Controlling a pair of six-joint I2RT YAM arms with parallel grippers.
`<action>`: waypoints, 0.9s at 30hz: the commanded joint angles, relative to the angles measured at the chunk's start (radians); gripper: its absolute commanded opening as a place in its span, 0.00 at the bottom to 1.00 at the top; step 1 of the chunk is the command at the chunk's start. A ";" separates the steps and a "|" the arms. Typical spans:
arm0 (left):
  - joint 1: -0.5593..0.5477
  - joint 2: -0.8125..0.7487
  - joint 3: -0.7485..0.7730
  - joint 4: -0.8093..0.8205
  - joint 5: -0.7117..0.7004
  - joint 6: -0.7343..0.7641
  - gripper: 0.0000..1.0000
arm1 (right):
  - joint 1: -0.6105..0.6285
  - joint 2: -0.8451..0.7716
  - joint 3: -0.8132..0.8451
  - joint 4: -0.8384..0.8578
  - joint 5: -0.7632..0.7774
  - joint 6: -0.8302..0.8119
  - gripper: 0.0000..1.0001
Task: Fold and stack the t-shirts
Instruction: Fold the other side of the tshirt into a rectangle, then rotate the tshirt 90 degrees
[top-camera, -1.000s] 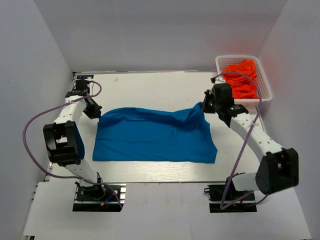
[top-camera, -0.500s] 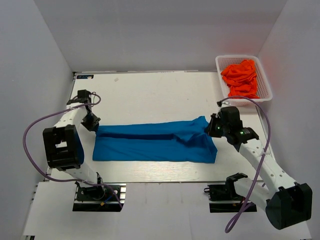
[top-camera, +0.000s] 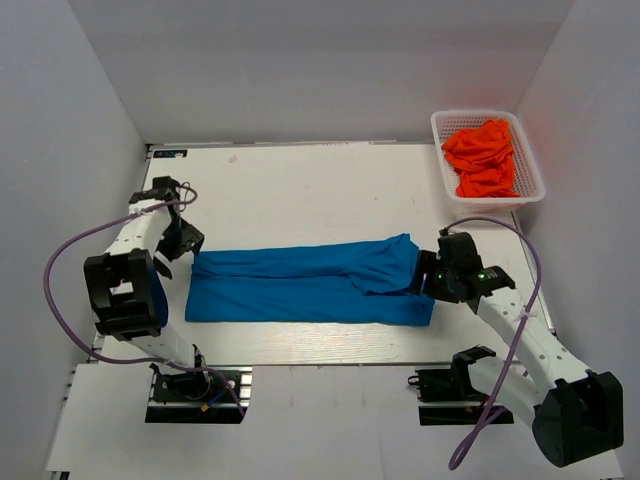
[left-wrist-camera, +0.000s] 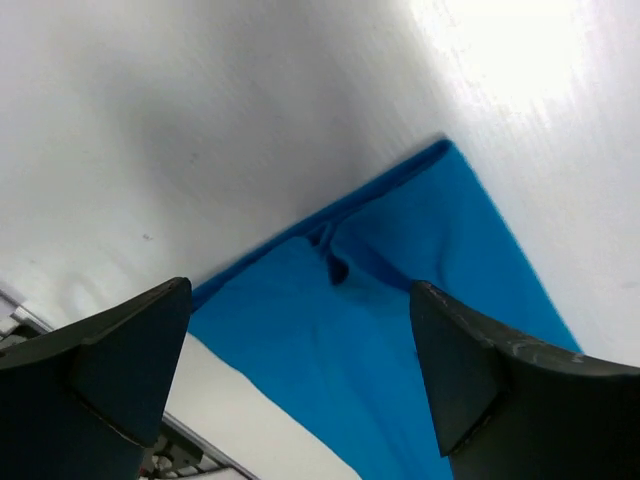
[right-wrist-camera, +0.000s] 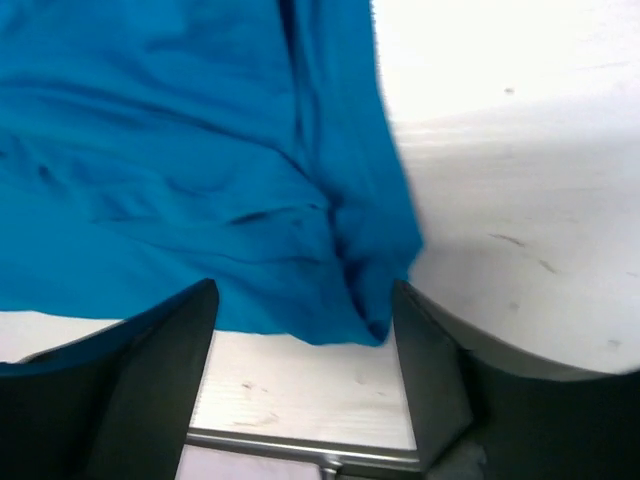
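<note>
The bright blue t-shirt (top-camera: 300, 285) lies on the white table as a long folded band, its far half laid over its near half. My left gripper (top-camera: 181, 243) hovers open just off the shirt's left end; in the left wrist view the blue cloth (left-wrist-camera: 400, 300) lies below the spread left gripper (left-wrist-camera: 300, 310), untouched. My right gripper (top-camera: 429, 277) is open at the shirt's right end, and its wrist view shows the rumpled blue edge (right-wrist-camera: 180, 180) beneath the right gripper (right-wrist-camera: 305, 300). Orange-red t-shirts (top-camera: 484, 157) are heaped in the basket.
The white mesh basket (top-camera: 436, 125) stands at the table's far right corner. White walls close in the table on three sides. The table's metal front edge (right-wrist-camera: 300, 445) runs just beyond the shirt's near hem.
Both arms drew the shirt's far edge toward the near edge, folding it into a narrower band. Both grippers then opened and let the cloth go.
</note>
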 joint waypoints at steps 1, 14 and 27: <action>0.003 -0.056 0.138 -0.068 -0.038 -0.013 1.00 | -0.002 -0.035 0.062 -0.073 0.088 -0.013 0.78; -0.078 -0.089 -0.036 0.305 0.461 0.061 1.00 | 0.022 0.189 0.125 0.329 -0.317 0.051 0.90; -0.121 0.014 -0.202 0.239 0.211 0.011 1.00 | 0.022 0.611 0.113 0.430 -0.247 0.146 0.90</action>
